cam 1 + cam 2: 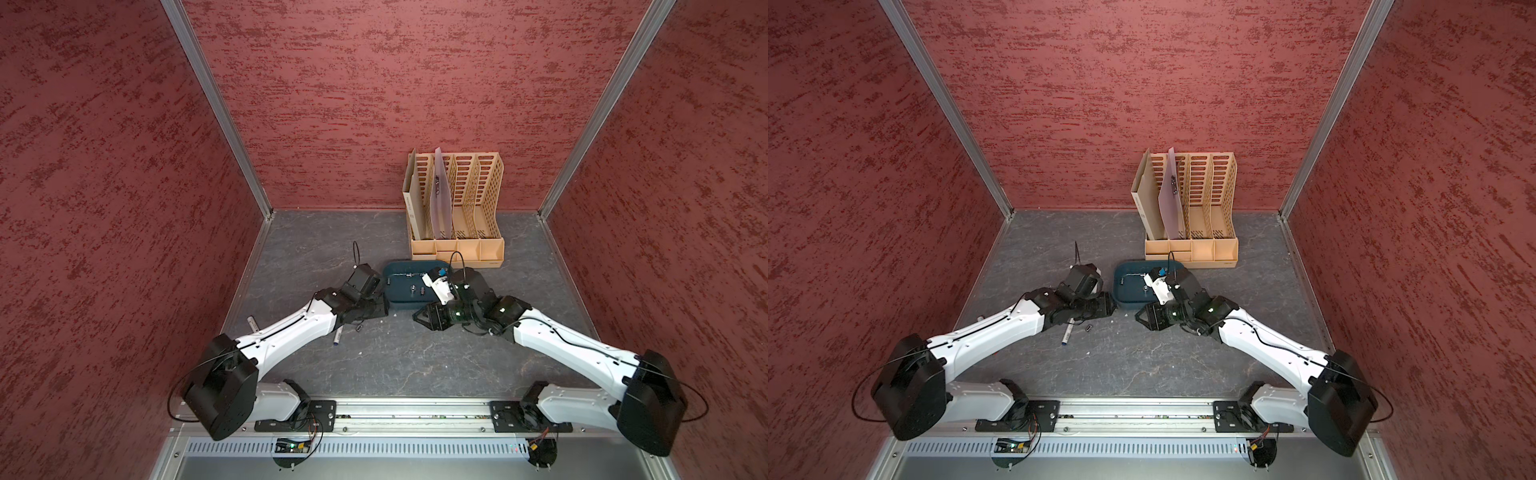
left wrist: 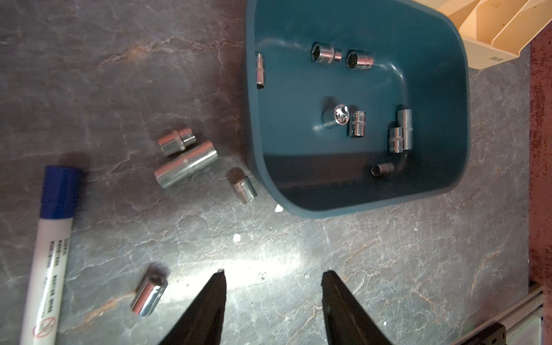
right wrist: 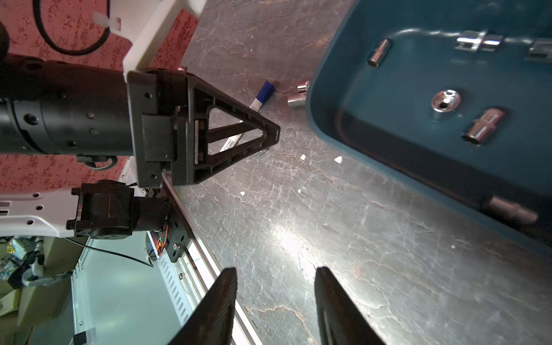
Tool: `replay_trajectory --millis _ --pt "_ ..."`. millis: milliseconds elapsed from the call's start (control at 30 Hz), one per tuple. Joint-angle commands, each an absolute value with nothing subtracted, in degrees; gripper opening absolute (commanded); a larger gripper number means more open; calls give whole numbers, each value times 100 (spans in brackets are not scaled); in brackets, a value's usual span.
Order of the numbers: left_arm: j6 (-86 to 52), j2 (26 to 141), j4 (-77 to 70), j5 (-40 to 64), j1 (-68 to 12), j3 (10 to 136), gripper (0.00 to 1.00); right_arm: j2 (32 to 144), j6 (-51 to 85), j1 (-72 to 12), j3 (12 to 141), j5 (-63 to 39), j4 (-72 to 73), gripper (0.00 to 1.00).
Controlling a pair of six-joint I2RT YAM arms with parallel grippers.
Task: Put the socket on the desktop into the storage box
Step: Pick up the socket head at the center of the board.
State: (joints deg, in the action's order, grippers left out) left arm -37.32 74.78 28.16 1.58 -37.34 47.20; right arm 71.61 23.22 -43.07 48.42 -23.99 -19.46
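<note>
Left gripper (image 2: pixel 274 272) spread, empty, over counter (image 2: pixel 298 254), presumably aiming for loose socket (image 1: pixel 1088 328) at 8 o'clock of storage box (image 1: pixel 1133 299). Right gripper (image 3: pixel 276 270) likewise spread, empty, at 6 o'clock, apparently clear of that path.

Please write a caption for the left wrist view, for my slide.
Open left gripper over the desktop; four sockets lie outside the storage box, several inside.

The grey marbled table (image 1: pixel 395 361) carries a shallow dark teal plastic tub (image 1: pixel 401 297) near its centre. A tall tan perforated file rack (image 1: pixel 457 245) stands at the tub's 1 o'clock. At its 8 o'clock, four chrome cylindrical sockets (image 2: pixel 185 168) lie near a white blue-capped marker (image 2: pixel 50 254). Small white scraps (image 2: pixel 236 237) dot the surface.
</note>
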Motion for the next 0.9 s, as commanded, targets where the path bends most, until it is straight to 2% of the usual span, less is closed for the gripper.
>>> replay_trajectory --millis 0,467,567,867 --pt "-3906 7191 2983 106 -3656 4471 55 7313 2223 -4439 5066 -2495 -1711 47" --pt "-4517 6312 3438 -70 -3616 3607 57 7867 2239 -4825 5291 -2544 -1488 47" --pt "-4734 6396 3486 -89 -3612 3515 60 7931 2276 -4844 5266 -2549 -1377 47" --pt "-5176 6952 3444 -151 -3621 3637 60 7886 2364 -4869 5108 -2471 -1230 47"
